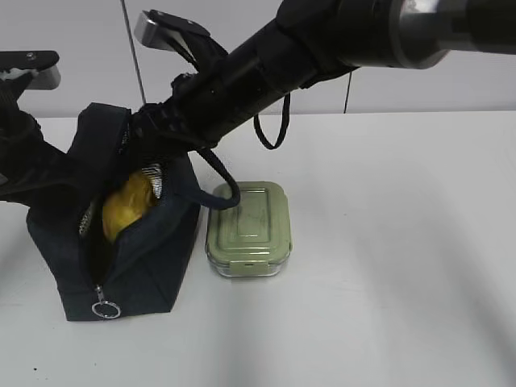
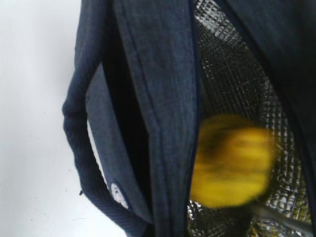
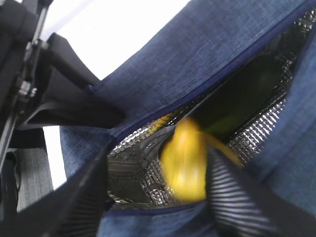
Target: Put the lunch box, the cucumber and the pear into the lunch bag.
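The dark navy lunch bag (image 1: 145, 258) stands open at the left of the table, its silvery lining showing. The yellow pear (image 1: 129, 205) is inside its mouth and blurred in both wrist views (image 2: 232, 160) (image 3: 185, 165). The dark green cucumber (image 3: 237, 98) lies inside the bag behind the pear. My right gripper (image 3: 158, 207) reaches across into the bag mouth, its jaws spread wide and empty above the pear. My left gripper (image 1: 50, 184) holds the bag's left rim (image 2: 158, 74). The lunch box (image 1: 248, 228) with its sage-green lid sits on the table against the bag's right side.
The right arm (image 1: 322, 48) crosses from the upper right over the table. A bag handle (image 1: 230, 192) rests on the lunch box's far-left corner. The zipper ring pull (image 1: 106, 309) hangs at the bag's front bottom. White table (image 1: 403, 266) stretches to the right.
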Controlling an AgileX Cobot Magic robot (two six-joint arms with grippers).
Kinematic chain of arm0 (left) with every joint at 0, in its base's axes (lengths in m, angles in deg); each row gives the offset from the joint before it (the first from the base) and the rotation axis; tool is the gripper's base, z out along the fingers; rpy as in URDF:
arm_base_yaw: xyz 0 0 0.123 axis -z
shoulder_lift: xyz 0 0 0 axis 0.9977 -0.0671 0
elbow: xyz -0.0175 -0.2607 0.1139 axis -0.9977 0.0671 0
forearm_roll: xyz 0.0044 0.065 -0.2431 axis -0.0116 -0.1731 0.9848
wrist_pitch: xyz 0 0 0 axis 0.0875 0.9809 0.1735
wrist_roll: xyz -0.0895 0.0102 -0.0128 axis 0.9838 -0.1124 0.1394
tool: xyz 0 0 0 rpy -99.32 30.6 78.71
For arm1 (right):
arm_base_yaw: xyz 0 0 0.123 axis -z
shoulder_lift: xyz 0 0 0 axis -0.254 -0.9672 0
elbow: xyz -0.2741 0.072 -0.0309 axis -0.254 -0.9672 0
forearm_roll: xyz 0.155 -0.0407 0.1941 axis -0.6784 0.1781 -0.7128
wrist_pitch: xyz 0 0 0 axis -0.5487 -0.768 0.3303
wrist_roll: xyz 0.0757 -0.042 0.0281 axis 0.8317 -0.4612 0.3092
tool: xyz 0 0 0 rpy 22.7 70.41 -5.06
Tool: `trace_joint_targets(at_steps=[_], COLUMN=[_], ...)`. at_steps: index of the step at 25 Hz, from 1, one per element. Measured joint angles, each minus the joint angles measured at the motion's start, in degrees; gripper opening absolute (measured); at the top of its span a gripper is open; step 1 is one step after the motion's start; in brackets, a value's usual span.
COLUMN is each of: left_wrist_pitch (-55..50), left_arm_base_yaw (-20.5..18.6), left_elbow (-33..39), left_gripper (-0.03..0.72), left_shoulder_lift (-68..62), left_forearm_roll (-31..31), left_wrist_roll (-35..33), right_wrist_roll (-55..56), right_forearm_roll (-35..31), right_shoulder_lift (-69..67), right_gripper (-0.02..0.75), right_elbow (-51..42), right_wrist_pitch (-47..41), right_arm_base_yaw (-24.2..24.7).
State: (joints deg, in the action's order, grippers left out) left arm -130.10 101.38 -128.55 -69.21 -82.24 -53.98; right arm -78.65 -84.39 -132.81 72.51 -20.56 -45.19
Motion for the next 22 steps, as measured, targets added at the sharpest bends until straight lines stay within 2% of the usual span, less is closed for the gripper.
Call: trace_joint_targets(at_steps=[2,4,8,11,13,16,18,22], left_wrist_pitch=[-0.1,-0.1,-0.1,-0.1,-0.1,-0.1,-0.1,-0.3], left_arm_base_yaw=[0.0,0.0,0.0,0.0,0.0,0.0,0.0,0.0], left_elbow=[0.0,0.0,0.0,0.0,0.0,0.0,0.0,0.0], left_gripper=[0.012,0.012,0.012,0.012,0.012,0.012,0.012,0.011], left_shoulder_lift=[0.0,0.0,0.0,0.0,0.0,0.0,0.0,0.0], left_forearm_roll=[-0.1,-0.1,-0.2,-0.4,-0.5,-0.5,-0.5,-0.5], left_wrist_roll=[0.0,0.0,0.0,0.0,0.0,0.0,0.0,0.0], right_wrist_roll=[0.0,0.7,3.9,4.9,5.0,1.4,-1.4,-2.8], right_forearm_roll=[1.7,4.0,9.4,9.9,5.3,-6.4,-12.4,-18.3], right_shoulder_lift=[0.8,2.6,7.6,11.8,13.0,11.5,8.8,3.5], right_gripper=[0.536,0.556,0.543,0.512,0.502,0.499,0.498,0.503], right_elbow=[0.2,0.2,-2.4,-9.9,-17.6,-26.5,-28.4,-28.6], right_wrist_pitch=[-0.7,-1.2,-1.1,1.2,3.8,4.6,3.4,0.7], right_arm_base_yaw=[0.5,1.7,6.7,12.6,16.8,22.1,23.5,23.5])
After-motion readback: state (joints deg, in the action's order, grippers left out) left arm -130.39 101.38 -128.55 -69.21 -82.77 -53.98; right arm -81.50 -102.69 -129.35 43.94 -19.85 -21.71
